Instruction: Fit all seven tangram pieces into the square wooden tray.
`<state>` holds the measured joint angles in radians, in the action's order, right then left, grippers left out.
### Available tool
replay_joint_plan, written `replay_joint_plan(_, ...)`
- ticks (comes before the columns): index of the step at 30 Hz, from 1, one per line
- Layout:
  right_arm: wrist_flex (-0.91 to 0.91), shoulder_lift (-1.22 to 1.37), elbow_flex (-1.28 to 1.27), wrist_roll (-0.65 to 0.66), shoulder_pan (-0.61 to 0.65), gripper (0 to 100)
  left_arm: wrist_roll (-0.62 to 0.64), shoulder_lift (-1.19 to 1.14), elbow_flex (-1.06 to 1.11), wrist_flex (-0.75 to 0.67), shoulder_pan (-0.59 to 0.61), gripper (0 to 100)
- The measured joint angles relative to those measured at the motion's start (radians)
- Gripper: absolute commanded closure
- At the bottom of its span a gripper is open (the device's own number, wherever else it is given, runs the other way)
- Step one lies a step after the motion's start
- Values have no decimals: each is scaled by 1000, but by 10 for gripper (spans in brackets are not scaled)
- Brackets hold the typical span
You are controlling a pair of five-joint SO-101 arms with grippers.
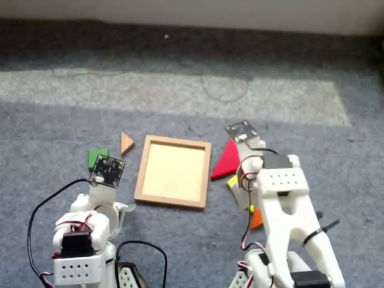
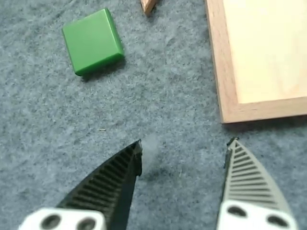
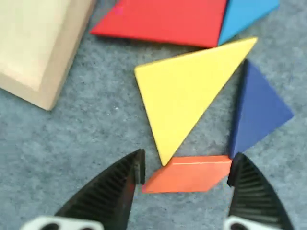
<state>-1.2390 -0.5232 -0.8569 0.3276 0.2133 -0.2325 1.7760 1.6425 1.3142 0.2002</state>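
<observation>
the orange parallelogram [image 3: 189, 175] is the piece the coming move turns on. it lies flat on the surface [image 1: 54, 126], directly between the spread fingers of the right tool [image 3: 188, 167], which is wide open and grips nothing. its long axis runs from one finger toward the other, so its two ends sit just inside the fingertips. i judge that closing from this pose would pinch it lengthwise on its slanted ends, a poor hold; turning the wrist to take it across its narrow width looks safer. the point of the yellow triangle [image 3: 189, 91] touches or nearly touches its far edge, and the dark blue triangle [image 3: 256, 112] sits just beside its right end, so room is tight on those sides. the red triangle [image 3: 163, 19] and a light blue piece [image 3: 244, 14] lie farther off. the tray [image 1: 142, 171], with no piece in it, lies left of the parallelogram and a little farther away, so the carry would go left and far. the right arm is plainly the nearer one. the left tool [image 2: 186, 143], also open and holding nothing, hangs over bare surface by the tray's near left corner, with the green square [image 2: 92, 41] and a small tan triangle [image 2: 148, 5] beyond it.
</observation>
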Motion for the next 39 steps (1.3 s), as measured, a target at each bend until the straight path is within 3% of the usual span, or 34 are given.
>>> replay_joint_plan(8,-40,-86,41,-439,117,714,0,0,0,0,0,716)
replay_joint_plan(15,97,64,43,-666,146,699,0,0,0,0,0,716)
replay_joint_plan(19,144,226,91,-736,146,629,0,0,0,0,0,716)
replay_joint_plan(30,167,384,147,-763,147,627,0,0,0,0,0,716)
replay_joint_plan(39,298,457,147,-766,117,627,0,0,0,0,0,716)
